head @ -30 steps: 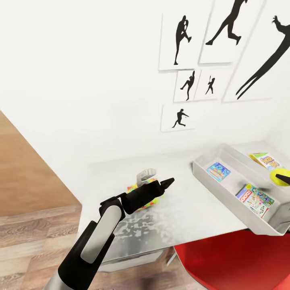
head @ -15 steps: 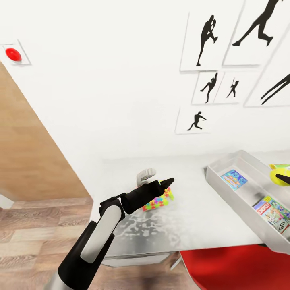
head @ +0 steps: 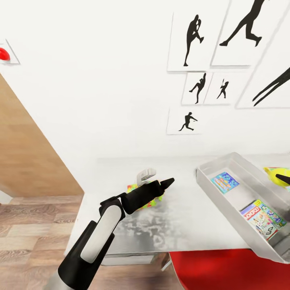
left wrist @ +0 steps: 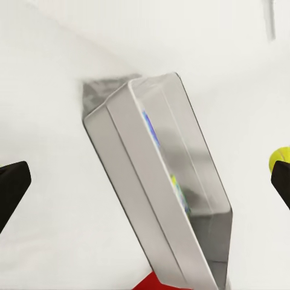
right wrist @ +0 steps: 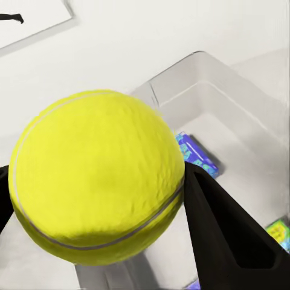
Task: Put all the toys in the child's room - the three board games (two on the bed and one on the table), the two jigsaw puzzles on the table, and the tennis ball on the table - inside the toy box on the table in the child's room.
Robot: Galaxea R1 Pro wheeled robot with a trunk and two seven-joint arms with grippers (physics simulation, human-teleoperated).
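Head view, going left to right: your left gripper (head: 159, 185) sits near the middle of the frame, low over the table (head: 181, 217). From here its fingers look closed to a point, but the left wrist view has dark fingertips at opposite edges with nothing between them, so I'd call it spread wide and empty. A jigsaw puzzle (head: 133, 189) lies flat on the table right under that arm, mostly covered by it, so that one is yet to be picked up.

Further right is the toy box (head: 209, 173), with a small blue game box (head: 224, 182) and the Monopoly box (head: 264, 217) already lying in it. At the far right edge you've got the tennis ball (head: 276, 174) hanging at the box's far rim.

The right wrist view is where it counts: the right gripper (right wrist: 103, 199) is clamped on the ball (right wrist: 96, 175), dark fingers on both sides, with the box interior beyond it.

For the drop, I'd bring the ball in over the bare floor of the box between the two game boxes, get it low, and only then let go. It's round and will probably roll or bounce, and those walls are shallow and sloped. Release gently, no flick.
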